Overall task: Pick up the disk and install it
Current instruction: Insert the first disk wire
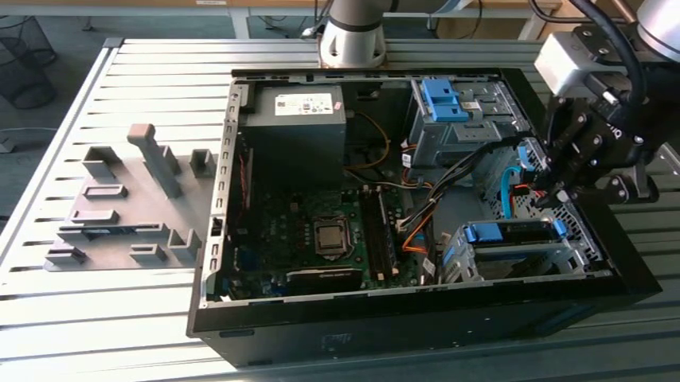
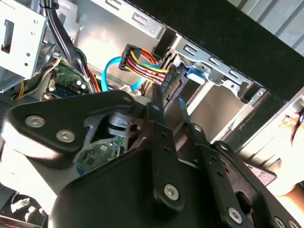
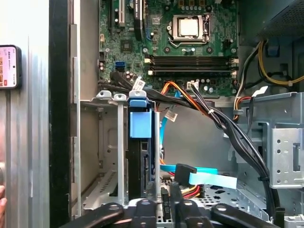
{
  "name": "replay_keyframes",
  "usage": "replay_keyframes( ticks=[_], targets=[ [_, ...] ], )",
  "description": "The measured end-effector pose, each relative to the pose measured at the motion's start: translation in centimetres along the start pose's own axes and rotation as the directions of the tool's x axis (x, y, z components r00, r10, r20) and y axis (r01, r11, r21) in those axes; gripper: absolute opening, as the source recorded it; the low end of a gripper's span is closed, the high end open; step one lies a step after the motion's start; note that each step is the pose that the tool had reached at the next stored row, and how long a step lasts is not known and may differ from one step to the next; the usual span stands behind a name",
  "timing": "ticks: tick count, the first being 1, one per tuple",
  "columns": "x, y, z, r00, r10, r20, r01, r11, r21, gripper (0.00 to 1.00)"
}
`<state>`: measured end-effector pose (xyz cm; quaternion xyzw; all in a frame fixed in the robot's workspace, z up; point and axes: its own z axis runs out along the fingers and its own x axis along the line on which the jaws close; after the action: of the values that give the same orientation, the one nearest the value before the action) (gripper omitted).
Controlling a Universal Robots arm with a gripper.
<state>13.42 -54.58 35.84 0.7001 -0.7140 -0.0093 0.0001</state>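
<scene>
The gripper [image 1: 555, 191] hung over the side of the open computer case [image 1: 425, 338] at the exterior view's right, just above the bundle of cables [image 1: 510, 179]; in both wrist views its black links [image 2: 164, 156] covered the near part, and I could not tell if it was open or closed, nor if it held something. It seemed to be very near a blue flat cable [image 3: 213, 178] and its black plug; contact was not clear.

The disk [image 1: 515, 232] was not in the gripper; it sat inside the metal drive cage [image 1: 510, 267] in the corner of the case, below the gripper, with its blue bracket showing; in the first wrist view the disk [image 3: 140, 124] stood on its edge between the cage walls.

A second cage [image 1: 473, 131], well apart from the first, held bare blue brackets [image 1: 441, 95]; the case contained also a grey box [image 1: 298, 131] and the green motherboard [image 1: 318, 231]. The case rested on a slatted table [image 1: 107, 318], beside a grey fixture plate [image 1: 117, 208].
</scene>
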Motion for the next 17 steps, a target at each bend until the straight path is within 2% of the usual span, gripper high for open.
replay_keyframes(
  ticks=[1, 2, 8, 11, 15, 17],
  targets=[
    [-0.12, 0.00, 0.16, 1.0000, 0.000, 0.0001, 0.000, 1.0000, 0.0000, 0.25],
    [-0.24, -0.02, 0.31, 1.0000, 0.000, 0.0002, 0.000, 1.0000, 0.0000, 0.31],
    [-0.46, -0.17, 0.85, 1.0000, -0.001, -0.0009, 0.001, 1.0000, 0.0000, 0.31],
    [-0.46, -0.25, 0.87, 1.0000, 0.000, -0.0044, 0.000, 1.0000, 0.0001, 0.31],
    [-0.45, -0.26, 0.96, 0.9999, -0.003, -0.0159, 0.003, 1.0000, 0.0003, 0.31],
    [-0.43, -0.26, 1.05, 0.9999, -0.004, -0.0162, 0.004, 1.0000, 0.0003, 0.31]
  ],
)
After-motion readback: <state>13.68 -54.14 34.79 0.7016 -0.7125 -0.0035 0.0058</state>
